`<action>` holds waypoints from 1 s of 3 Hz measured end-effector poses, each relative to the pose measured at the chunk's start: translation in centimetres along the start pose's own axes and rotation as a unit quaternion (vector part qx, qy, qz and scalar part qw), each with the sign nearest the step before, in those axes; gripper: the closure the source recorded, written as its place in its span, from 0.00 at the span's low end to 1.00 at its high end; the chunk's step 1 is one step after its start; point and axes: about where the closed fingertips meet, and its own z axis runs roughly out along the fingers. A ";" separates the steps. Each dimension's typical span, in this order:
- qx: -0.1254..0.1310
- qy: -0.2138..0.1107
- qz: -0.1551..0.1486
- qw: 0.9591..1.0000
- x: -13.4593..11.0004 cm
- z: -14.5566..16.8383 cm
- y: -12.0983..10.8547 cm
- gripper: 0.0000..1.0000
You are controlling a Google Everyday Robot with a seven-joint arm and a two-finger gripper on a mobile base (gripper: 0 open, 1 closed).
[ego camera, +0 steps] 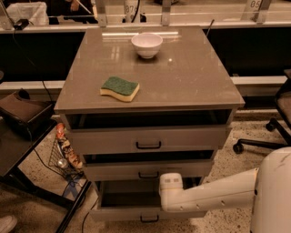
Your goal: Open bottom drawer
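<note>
The bottom drawer (132, 213) sits lowest in the cabinet, and it stands out from the frame with its shallow tray showing behind the slim front; I'd judge the pull part done. The pincer (170, 182) is at the end of the white arm (218, 195), low on the right, just above that tray and under the middle drawer (113, 170); whether it is open or closed I cannot tell; the black handle (149, 220) lies apart from it, nearer the floor. The next move, I'd say, calls for a straight outward draw on that handle; or a clean withdrawal, if this counts as open. As for writing: a tag (253, 4) behind the worktop (191, 77) seems to read 05; nothing else is legible.
</note>
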 end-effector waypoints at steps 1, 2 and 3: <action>-0.028 0.011 0.024 0.999 3.2 3.6 -2.2 1.00; -0.080 0.021 0.062 0.995 6.0 6.2 -1.3 1.00; -0.080 0.021 0.062 0.995 6.0 6.2 -1.3 1.00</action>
